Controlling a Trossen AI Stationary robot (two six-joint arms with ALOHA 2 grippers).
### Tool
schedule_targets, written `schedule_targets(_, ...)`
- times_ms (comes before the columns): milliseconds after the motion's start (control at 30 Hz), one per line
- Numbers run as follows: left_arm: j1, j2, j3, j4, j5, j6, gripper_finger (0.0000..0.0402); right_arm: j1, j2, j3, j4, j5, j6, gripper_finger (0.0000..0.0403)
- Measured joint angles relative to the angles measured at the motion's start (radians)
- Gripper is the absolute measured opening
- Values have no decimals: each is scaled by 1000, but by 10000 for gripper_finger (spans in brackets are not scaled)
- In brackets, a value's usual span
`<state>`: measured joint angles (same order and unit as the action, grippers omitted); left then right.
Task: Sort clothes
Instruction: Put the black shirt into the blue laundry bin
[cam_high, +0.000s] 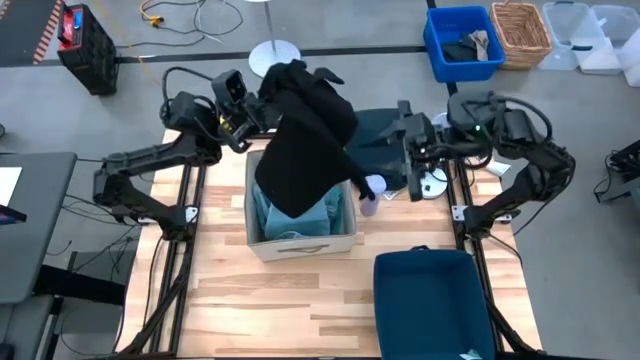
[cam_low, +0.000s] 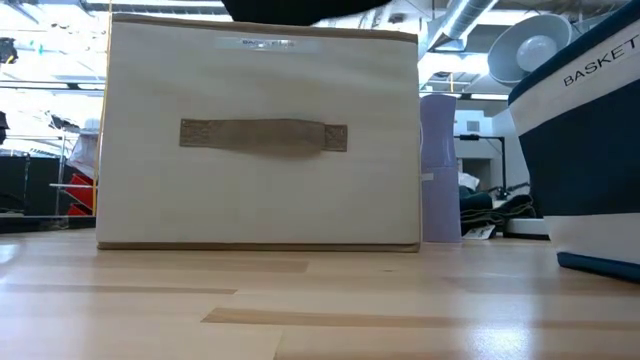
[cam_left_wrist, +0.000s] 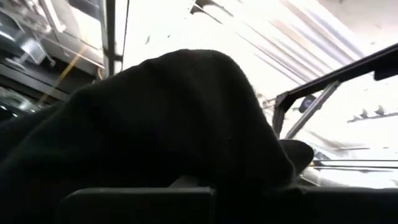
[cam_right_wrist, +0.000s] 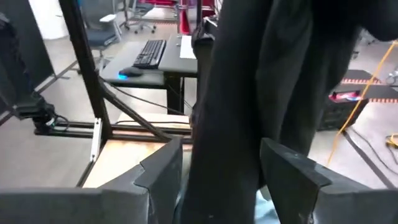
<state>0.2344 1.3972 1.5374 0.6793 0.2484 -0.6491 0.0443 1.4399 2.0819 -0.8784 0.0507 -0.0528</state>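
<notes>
Over our wooden table (cam_high: 250, 300), the left gripper (cam_high: 268, 108) grips the black garment (cam_high: 305, 135), screening the beige box (cam_high: 300, 245); the right gripper (cam_high: 408, 160) stands open.

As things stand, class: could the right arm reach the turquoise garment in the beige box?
Probably not directly: the black garment hangs over the beige box, covering most of the turquoise garment.

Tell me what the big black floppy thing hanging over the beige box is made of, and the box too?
The black garment looks like soft matte cloth, maybe knit or fleece: it droops and folds, with no shine. The beige square box looks like woven fabric over stiff panels: flat, straight sides, a fine weave and a sewn darker strap handle. What is inside its walls cannot be seen.
</notes>
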Motion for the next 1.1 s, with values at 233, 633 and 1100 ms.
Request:
schedule_targets(233, -29, 10, 45, -65, 38, -16, 5, 46, 99, 0, 131, 74, 57, 251)
schedule_targets(633, -96, 10, 46, -119, 62, -19, 5, 60, 244, 0, 452, 214, 124, 262)
schedule_targets(1100, -78, -4, 46, -153, 65, 1, 5, 68, 224, 0, 344, 212, 125, 255)
